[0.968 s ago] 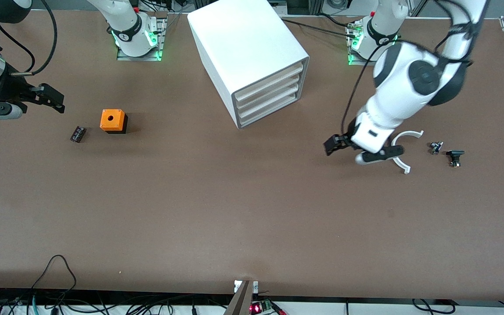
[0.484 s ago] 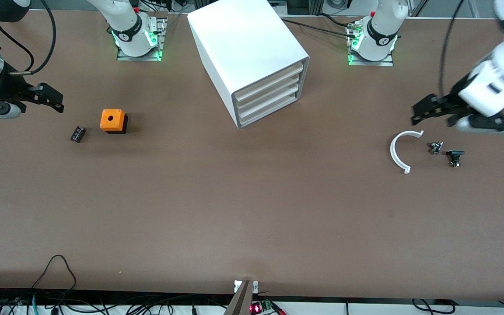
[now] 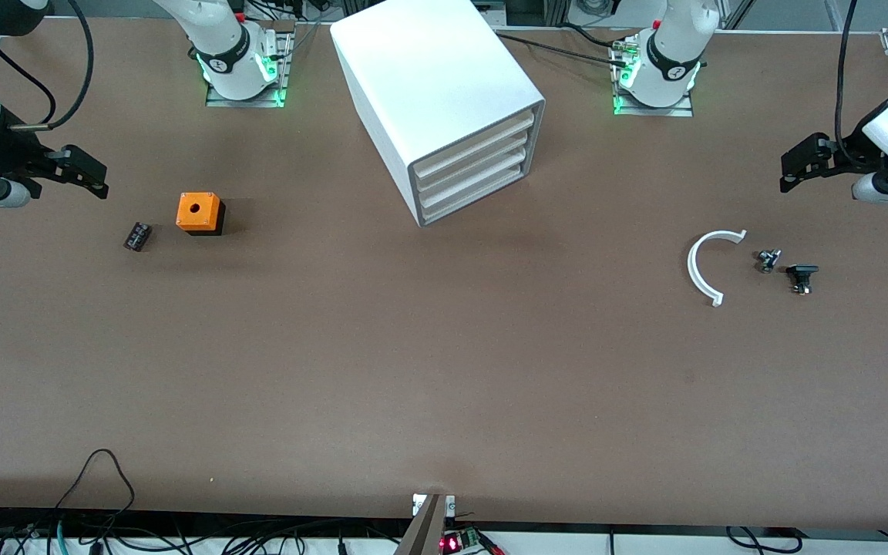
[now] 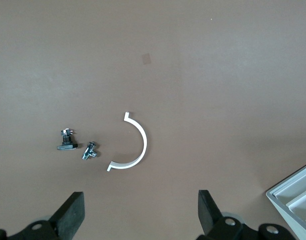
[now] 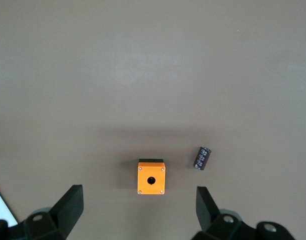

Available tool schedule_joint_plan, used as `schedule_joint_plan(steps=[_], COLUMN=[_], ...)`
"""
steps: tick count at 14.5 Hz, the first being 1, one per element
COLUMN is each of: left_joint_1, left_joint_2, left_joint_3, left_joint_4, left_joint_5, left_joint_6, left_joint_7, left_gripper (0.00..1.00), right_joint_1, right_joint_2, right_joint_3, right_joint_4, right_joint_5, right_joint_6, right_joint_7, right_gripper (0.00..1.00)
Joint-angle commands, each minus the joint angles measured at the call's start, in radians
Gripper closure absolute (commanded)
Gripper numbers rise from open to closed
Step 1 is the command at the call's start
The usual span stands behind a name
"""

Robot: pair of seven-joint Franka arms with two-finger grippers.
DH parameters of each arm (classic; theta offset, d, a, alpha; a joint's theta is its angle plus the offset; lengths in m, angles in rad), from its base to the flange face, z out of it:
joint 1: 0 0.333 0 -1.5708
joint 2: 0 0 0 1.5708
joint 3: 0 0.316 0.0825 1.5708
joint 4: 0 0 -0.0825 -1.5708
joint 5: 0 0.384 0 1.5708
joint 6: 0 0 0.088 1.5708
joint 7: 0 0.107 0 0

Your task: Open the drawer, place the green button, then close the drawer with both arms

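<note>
The white cabinet stands between the two bases. Its lowest drawer is shut, like the two above it, and a corner of the cabinet shows in the left wrist view. Two tiny dark parts lie near the left arm's end; I see no green cap on either, so I cannot tell which is the button. They also show in the left wrist view. My left gripper is open and empty, up over the table beside those parts. My right gripper is open and empty, up near the right arm's end.
A white half-ring lies beside the two small parts. An orange cube with a hole and a small black block lie near the right arm's end. Cables run along the table's near edge.
My left gripper has swung away from the white half-ring, up and out toward the left arm's end of the table. The right gripper has barely shifted.
</note>
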Motion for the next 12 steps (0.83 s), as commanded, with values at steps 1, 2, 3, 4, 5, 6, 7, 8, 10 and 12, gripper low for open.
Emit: schedule_joint_plan(steps=[1,2,3,4,5,6,7,8,10,12], left_joint_1=[-0.009,-0.011,-0.011,-0.011,-0.011,-0.011,-0.011,-0.011,-0.011,-0.011], left_joint_2=[0.001,0.002,0.002,0.0,0.001,0.002,0.002,0.003,0.005,0.005], left_joint_3=[0.004,0.002,0.001,-0.001,-0.002,-0.002,-0.002,-0.002,0.001,0.001], left_joint_4=[0.017,0.02,0.023,0.025,0.033,0.034,0.034,0.034,0.034,0.034], left_joint_5=[0.025,0.021,0.015,0.013,0.01,0.009,0.009,0.009,0.007,0.007], left_joint_6=[-0.019,-0.019,-0.019,-0.019,-0.019,-0.019,-0.019,-0.019,-0.019,-0.019], left_joint_7=[0.031,0.031,0.031,0.031,0.031,0.031,0.029,0.029,0.029,0.028], left_gripper=[0.0,0.0,0.0,0.0,0.0,0.0,0.0,0.0,0.0,0.0], right_joint_1=[-0.012,-0.012,-0.012,-0.012,-0.012,-0.012,-0.012,-0.012,-0.012,-0.012], right_joint_2=[-0.011,-0.011,-0.011,-0.011,-0.011,-0.011,-0.012,-0.014,-0.009,-0.009], right_joint_3=[0.008,0.008,0.008,0.008,0.008,0.008,0.008,0.009,0.009,0.009], right_joint_4=[0.019,0.027,0.028,0.033,0.033,0.033,0.034,0.043,0.068,0.07], right_joint_5=[0.009,0.009,0.009,0.009,0.009,0.009,0.007,0.007,0.003,0.003], right_joint_6=[-0.02,-0.021,-0.021,-0.021,-0.021,-0.023,-0.03,-0.039,-0.076,-0.079], right_joint_7=[-0.003,-0.006,-0.006,-0.006,-0.006,-0.006,-0.006,-0.006,-0.006,-0.01], right_gripper=[0.0,0.0,0.0,0.0,0.0,0.0,0.0,0.0,0.0,0.0])
